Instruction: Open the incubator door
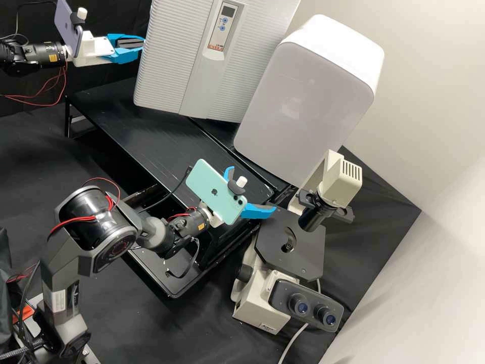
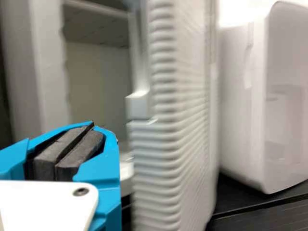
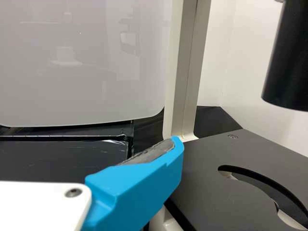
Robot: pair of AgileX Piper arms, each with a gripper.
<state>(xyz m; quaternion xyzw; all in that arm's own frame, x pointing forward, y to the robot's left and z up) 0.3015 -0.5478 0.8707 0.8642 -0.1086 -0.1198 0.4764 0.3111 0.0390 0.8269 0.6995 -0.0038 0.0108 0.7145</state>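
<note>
In the high view, high on the bench (image 1: 151, 126): incubator door (image 1: 174, 55), ribbed face toward the camera. Stands ajar in the left wrist view, with free edge clear of the frame and incubator interior (image 2: 96, 91) exposed through a tall gap.

At the door's free edge, just beside the gap: left tool (image 1: 142, 44), narrow, with pads (image 2: 82, 154) together and nothing between. Contact with the door: cannot be told.

Well apart from the door, on the near side: right tool (image 1: 252, 189), wide, holding nothing. Open room between right tool and door: a broad strip of bare bench. Past the right tool's tips: flat edge of the microscope stage (image 1: 298, 253), near.

To the right of the door in the high view: white rounded cabinet (image 1: 303, 101), upright, separated from the door by a gap in the left wrist view. Lower right of the door: microscope (image 1: 257, 303), well apart.
</note>
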